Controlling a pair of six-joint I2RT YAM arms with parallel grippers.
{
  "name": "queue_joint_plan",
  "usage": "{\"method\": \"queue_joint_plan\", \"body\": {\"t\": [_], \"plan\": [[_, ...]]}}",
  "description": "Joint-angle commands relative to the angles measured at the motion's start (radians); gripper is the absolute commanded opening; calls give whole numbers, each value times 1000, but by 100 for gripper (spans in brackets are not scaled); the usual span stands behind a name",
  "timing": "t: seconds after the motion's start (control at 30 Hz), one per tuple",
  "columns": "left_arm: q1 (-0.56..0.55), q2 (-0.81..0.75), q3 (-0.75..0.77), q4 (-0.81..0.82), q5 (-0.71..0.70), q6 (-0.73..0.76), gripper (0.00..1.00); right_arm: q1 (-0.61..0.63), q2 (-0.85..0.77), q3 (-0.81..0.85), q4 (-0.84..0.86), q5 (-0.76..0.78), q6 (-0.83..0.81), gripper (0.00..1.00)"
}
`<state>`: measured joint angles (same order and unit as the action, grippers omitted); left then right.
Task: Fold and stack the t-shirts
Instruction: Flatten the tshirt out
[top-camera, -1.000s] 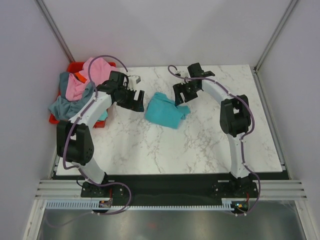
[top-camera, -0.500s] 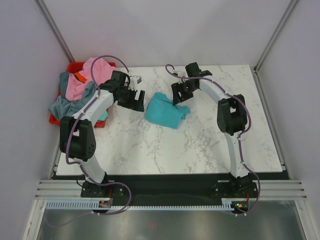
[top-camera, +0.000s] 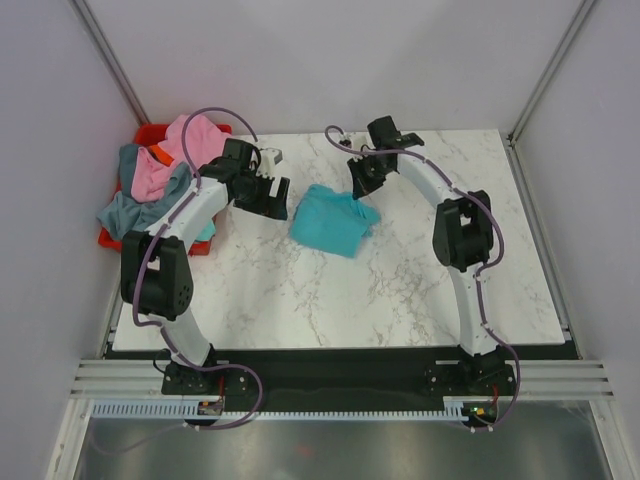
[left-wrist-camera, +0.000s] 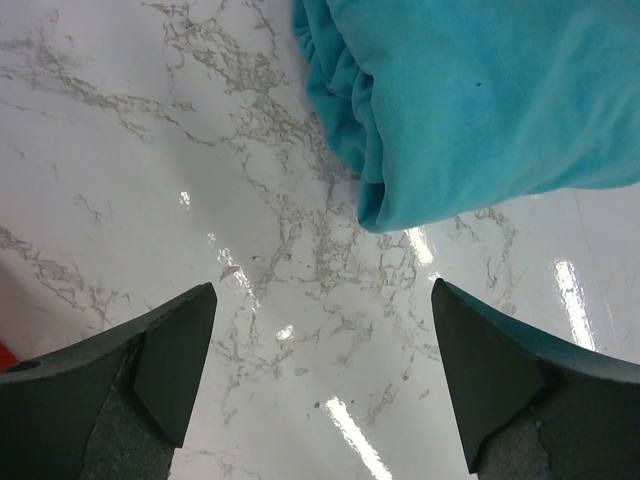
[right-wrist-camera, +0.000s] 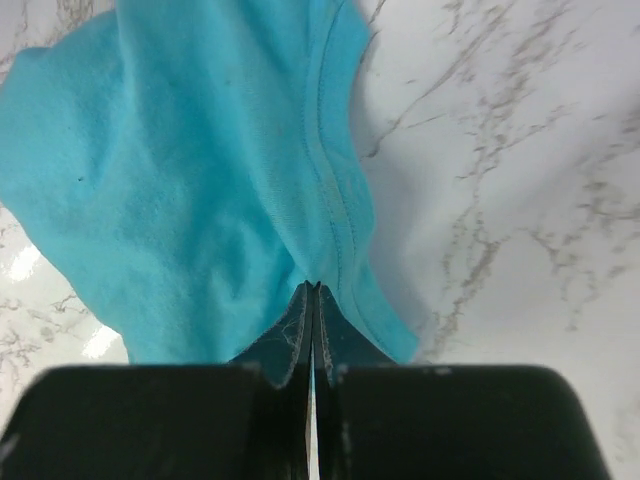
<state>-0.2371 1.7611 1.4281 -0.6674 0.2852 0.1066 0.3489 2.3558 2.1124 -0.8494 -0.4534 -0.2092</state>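
A: Right wrist view first. Shows the right gripper (right-wrist-camera: 312, 292) pinched fully closed on the stitched edge of the teal t-shirt (right-wrist-camera: 190, 170), with cloth puckering toward the tips.

B: Looks like a thin bite, though. Worth lifting slowly and watching for slip at the seam.

A: Agreed. And the left gripper (left-wrist-camera: 322, 292)? Gaping wide, gripping nothing, hovering above the bare marble table (left-wrist-camera: 150, 130) just beside the shirt's bunched edge.

B: So: bring it across onto that bunched edge, close on a single layer if possible, then draw both grippers apart to spread the shirt flat.

A: Lies crumpled mid-table from above, between the two arms, well apart from the pile of other t-shirts (top-camera: 150, 175) heaped over the red bin (top-camera: 148, 130).

B: Keep it low while spreading, and avoid dragging toward that pile. Probably early in the task, with no folding done yet.
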Motion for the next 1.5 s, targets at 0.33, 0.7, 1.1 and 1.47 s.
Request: {"method": "queue_joint_plan", "body": {"t": [0.33,0.7,1.1,1.47], "plan": [[2,-34,58,45,-34,-5,95,1,-432,162,116,197,-101,0],[2,-48,107,54,-69,-48,97,22,-585,337,410,352,-151,0],[2,-75,103,54,-57,-59,97,24,-779,-103,403,487,-174,0],[-1,-134,77,39,-5,-48,93,58,-639,423,469,418,-39,0]]}}
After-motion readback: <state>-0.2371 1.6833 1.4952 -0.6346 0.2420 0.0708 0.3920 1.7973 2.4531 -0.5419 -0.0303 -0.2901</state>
